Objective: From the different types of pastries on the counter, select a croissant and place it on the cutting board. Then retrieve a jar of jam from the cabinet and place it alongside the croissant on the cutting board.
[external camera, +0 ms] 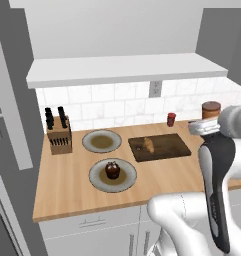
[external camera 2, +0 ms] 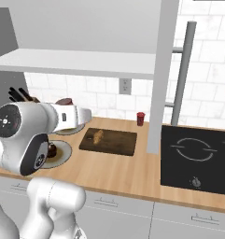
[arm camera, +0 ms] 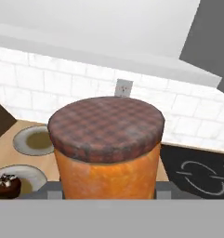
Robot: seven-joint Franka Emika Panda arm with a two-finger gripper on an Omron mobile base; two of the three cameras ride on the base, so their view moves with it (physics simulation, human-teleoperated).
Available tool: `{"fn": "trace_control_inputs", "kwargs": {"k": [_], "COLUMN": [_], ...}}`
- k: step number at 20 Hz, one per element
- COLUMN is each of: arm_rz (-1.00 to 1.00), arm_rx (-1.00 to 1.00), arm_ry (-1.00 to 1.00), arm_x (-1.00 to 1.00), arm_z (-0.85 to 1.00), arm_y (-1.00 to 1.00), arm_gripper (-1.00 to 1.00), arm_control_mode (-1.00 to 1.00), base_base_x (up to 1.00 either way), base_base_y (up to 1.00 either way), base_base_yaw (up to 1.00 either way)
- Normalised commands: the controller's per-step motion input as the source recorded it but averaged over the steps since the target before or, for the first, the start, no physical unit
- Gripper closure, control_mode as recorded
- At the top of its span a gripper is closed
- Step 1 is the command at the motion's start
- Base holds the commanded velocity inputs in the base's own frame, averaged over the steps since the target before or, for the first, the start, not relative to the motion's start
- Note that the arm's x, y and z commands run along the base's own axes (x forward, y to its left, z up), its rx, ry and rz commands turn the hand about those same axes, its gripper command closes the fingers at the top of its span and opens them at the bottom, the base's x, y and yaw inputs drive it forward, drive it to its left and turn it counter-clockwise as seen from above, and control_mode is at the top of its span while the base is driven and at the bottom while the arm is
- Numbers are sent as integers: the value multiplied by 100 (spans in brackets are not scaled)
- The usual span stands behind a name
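One jar of jam (arm camera: pixel 106 148) sits right in the gripper (arm camera: pixel 108 191), held up in the air with its checked dark brown lid on top and the orange body clamped at the sides, so the gripper is closed on it for sure. In the left base view the jar (external camera: pixel 211 109) pokes up just past the white wrist, out at the right end of the desk (external camera: pixel 67 190) and above it, not touching the wood. Down and to the left of that is the cutting board (external camera: pixel 159 147), lying flat, with the croissant (external camera: pixel 149 145) already on its left part. A small red canister (external camera: pixel 171 119) stands farther back by the tiled wall, just behind the board. Going left again there are two round plates: the far one (external camera: pixel 101 141) is bare, the near one (external camera: pixel 112 175) has the dark cupcake (external camera: pixel 112 170) in the middle. A knife block (external camera: pixel 59 135) sits at the far left of the desk. The white cabinet shelf (external camera: pixel 122 69) runs along above all of it, with a wall outlet (external camera: pixel 154 89) under it. From the right base view you can also see a black cooktop (external camera 2: pixel 195 158) set into the desk, off to the right of the board.
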Motion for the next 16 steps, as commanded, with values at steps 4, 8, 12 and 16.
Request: {"fn": "trace_control_inputs", "kwargs": {"k": [4, 8, 12, 16], "arm_rz": [-6, -1, 0, 0], "arm_rx": [-25, -24, -16, -2], "arm_ry": [29, 15, 3, -4], "arm_x": [33, 32, 37, 45], "arm_z": [-58, -90, -100, -71], "arm_y": [16, 2, 0, -2], "arm_gripper": [100, 100, 100, 100], "arm_control_mode": [-100, -100, -100, -100], "base_base_x": [0, 0, 0, 0], "base_base_y": [0, 0, 0, 0], "base_base_yaw": [0, 0, 0, 0]}}
